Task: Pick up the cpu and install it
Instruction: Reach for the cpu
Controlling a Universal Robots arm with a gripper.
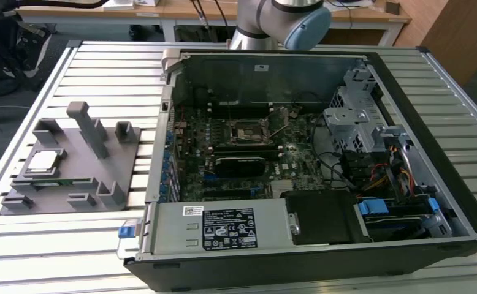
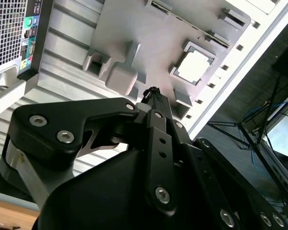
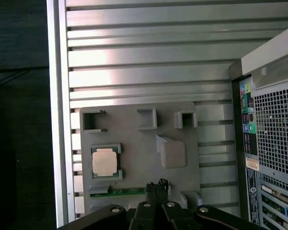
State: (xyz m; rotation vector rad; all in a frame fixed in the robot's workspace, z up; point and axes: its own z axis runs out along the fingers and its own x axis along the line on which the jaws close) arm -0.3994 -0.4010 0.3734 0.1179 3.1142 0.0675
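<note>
The cpu (image 1: 44,160), a small silvery-white square chip, lies flat in a pocket of the grey plastic tray (image 1: 116,168) at the exterior view's left. Both wrist views look down on it from well above: cpu (image 3: 104,161), cpu (image 2: 193,65). My gripper (image 3: 156,185) hangs high over the tray's edge, apart from the chip, its black fingers (image 2: 152,103) pressed together with nothing between them. The dark square socket (image 1: 248,131) sits on the motherboard inside the open computer case (image 1: 435,159).
A thin green memory stick (image 3: 127,191) lies in a tray slot beside the cpu. Grey posts (image 1: 87,125) rise from the tray. The case walls, drive cage (image 1: 357,119) and cables (image 1: 370,174) surround the socket. The slatted metal table (image 1: 99,67) ends near the tray.
</note>
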